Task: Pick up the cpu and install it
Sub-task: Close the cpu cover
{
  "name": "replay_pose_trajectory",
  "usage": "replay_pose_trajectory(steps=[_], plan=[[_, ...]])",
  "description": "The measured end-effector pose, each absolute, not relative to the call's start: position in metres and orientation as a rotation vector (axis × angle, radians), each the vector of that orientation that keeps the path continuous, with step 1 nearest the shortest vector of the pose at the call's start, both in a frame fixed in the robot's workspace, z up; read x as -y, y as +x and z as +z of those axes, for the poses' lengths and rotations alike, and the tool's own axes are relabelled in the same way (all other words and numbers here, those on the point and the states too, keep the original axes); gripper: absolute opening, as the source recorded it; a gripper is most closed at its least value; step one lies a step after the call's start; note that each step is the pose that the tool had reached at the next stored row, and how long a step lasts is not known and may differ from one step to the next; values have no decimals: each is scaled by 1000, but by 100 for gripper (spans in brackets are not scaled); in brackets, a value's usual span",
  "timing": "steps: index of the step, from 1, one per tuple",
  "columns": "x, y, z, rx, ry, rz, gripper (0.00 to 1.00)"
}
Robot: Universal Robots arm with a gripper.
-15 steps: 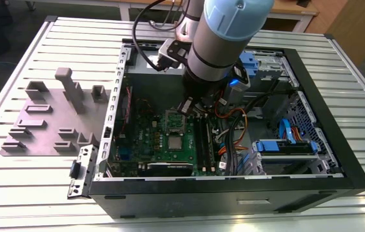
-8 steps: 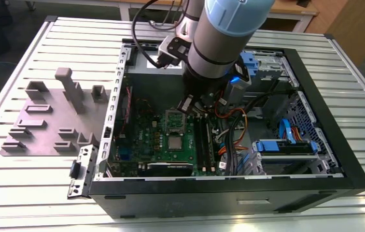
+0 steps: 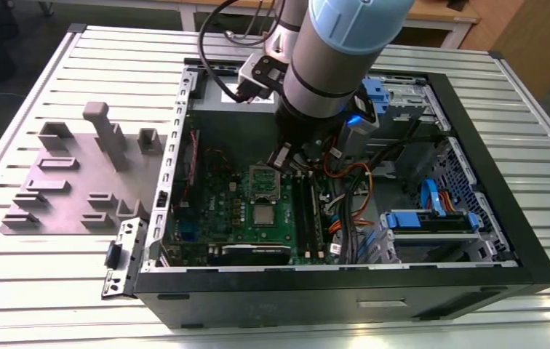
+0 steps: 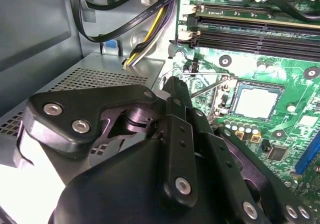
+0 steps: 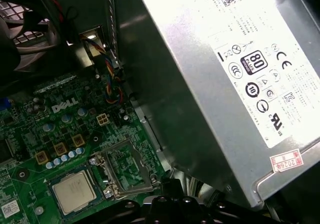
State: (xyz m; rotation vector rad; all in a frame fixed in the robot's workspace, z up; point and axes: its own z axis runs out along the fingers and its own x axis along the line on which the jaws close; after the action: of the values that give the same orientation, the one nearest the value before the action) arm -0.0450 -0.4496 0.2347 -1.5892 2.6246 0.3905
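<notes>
A big open computer case (image 3: 469, 240) lies on a table of metal slats (image 3: 42, 291). The robot arm (image 3: 338, 51) reaches down into it. Inside, the shiny silver power box (image 5: 235, 74) sits along one wall, and the green circuit board (image 3: 255, 233) covers the floor of the case. Black, yellow and orange wires (image 4: 135, 29) hang near the arm.

The gripper (image 4: 172, 91) is low inside the case, just above the board. In the second wrist view its two black fingers (image 4: 176, 104) look pressed together with nothing between them, so I judge the jaws clenched and empty.

The silver bracket frame (image 5: 125, 171) stands flipped open beside the socket. The cpu (image 5: 73, 192) lies flat in its square socket on the green board (it looks seated, though the frame is not closed over it). It is near the gripper but not touching it.

What could go wrong? The gripper could bump the open frame or the thin lever (image 4: 210, 86) and bend them. It could snag a wire, since the wires hang close. A nudge on the cpu could tip it and hurt the tiny pins under it.
</notes>
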Motion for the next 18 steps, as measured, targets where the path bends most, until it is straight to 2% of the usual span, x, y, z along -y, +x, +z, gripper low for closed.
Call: replay_pose_trajectory(steps=[18], plan=[[456,-47,236,-2629,-1596,379,11]])
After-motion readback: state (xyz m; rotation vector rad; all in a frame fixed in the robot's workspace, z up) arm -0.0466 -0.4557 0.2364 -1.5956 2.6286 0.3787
